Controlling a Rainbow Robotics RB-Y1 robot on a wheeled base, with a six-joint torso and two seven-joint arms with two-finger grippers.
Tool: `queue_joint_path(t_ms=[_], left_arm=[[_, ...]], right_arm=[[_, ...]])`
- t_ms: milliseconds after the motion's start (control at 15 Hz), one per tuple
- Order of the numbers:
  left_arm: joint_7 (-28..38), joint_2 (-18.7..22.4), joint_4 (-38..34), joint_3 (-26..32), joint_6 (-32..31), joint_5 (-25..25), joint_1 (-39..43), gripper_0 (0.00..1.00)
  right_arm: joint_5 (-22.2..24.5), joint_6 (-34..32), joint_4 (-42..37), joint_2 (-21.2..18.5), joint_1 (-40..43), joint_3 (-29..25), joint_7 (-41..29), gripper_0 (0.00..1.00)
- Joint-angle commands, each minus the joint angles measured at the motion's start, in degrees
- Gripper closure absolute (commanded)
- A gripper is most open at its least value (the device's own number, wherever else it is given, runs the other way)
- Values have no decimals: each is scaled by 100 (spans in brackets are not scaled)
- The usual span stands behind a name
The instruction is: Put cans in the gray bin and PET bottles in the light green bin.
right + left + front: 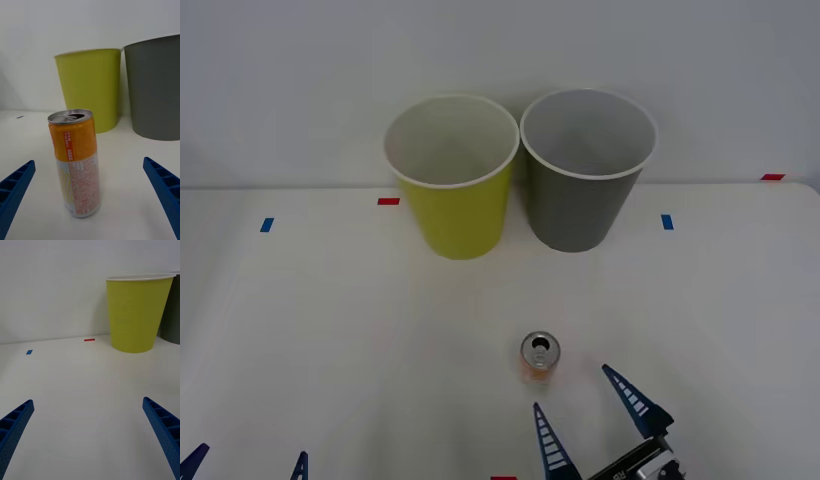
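Observation:
A small orange-yellow can (pixel 539 359) (pixel 76 162) with a silver pull-tab top stands upright on the white table, in front of the two bins. My right gripper (pixel 584 408) (pixel 88 202) is open just behind the can on my side, its blue fingers spread and not touching it. The light green bin (pixel 453 172) (pixel 90 88) (pixel 135 311) and the gray bin (pixel 586 165) (pixel 154 87) (pixel 171 311) stand side by side at the back, both upright and showing pale insides. My left gripper (pixel 245 460) (pixel 88 442) is open at the near left edge, holding nothing.
Small red tape marks (pixel 388 201) and blue tape marks (pixel 666 221) lie on the table (pixel 330 320) near the bins. A plain white wall rises behind the table's far edge.

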Motion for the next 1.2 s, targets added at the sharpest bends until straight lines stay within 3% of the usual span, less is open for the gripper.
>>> queue_joint_path(t_ms=[67, 1200], left_arm=[[0, 0, 0, 0, 0, 0, 0, 0], [0, 0, 0, 0, 0, 0, 0, 0]], right_arm=[[-38, 276, 64, 91, -352, 69, 31, 0], [-363, 1146, 64, 478, -985, -116, 189, 0]])
